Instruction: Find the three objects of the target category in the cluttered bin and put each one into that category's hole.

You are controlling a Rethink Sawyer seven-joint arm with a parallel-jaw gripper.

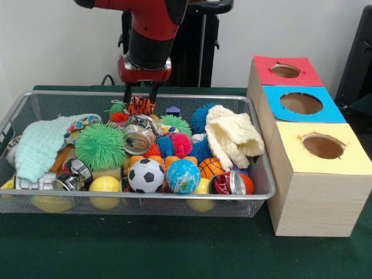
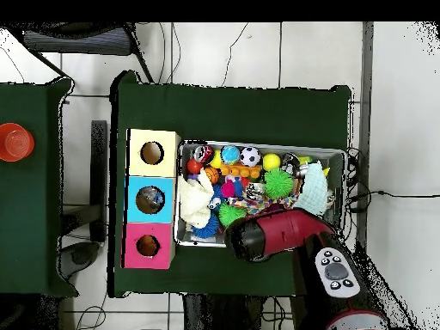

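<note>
Worktop (image 1: 174, 256): green cloth surface; a bare strip runs along its front edge below the bin, and more bare cloth shows around the bin in the overhead view.
Bin (image 1: 139, 204): wire-mesh basket lying lengthwise on the worktop, filled almost to its rim, with little free room between the objects.
Hand (image 1: 141, 100): hangs from the red and black arm at the bin's back edge, its two dark fingers pointing down and fully parted, nothing gripped, tips just above a tiger-striped toy (image 1: 140, 106).
Sorting boxes (image 1: 317, 192): three wooden boxes in a row just beside the bin's end, each with a round hole; yellow top (image 1: 349, 160) nearest the worktop's front edge, blue top (image 1: 325, 113) in the middle, red top (image 1: 308, 75) at the back.
Balls: a soccer ball (image 1: 146, 175), a globe ball (image 1: 183, 175), a basketball (image 1: 211, 168) and a yellow ball (image 1: 104, 185) lie along the bin's front wall.
Cans: one silver can (image 1: 138, 139) lies on its side near the bin's middle; a red can (image 1: 228, 183) rests at the front corner next to the boxes.
Soft items: a green spiky ball (image 1: 100, 146), a mint knitted cloth (image 1: 40, 145) and a cream knitted cloth (image 1: 233, 136) cover the objects under them.
Front view only: the hand and its fingers.
Overhead view only: the arm (image 2: 275, 234) covers the bin's nearer edge and hides the hand; an orange bowl (image 2: 14, 142) sits on a separate green surface, well apart.
Target category: cannot be told from either view.
</note>
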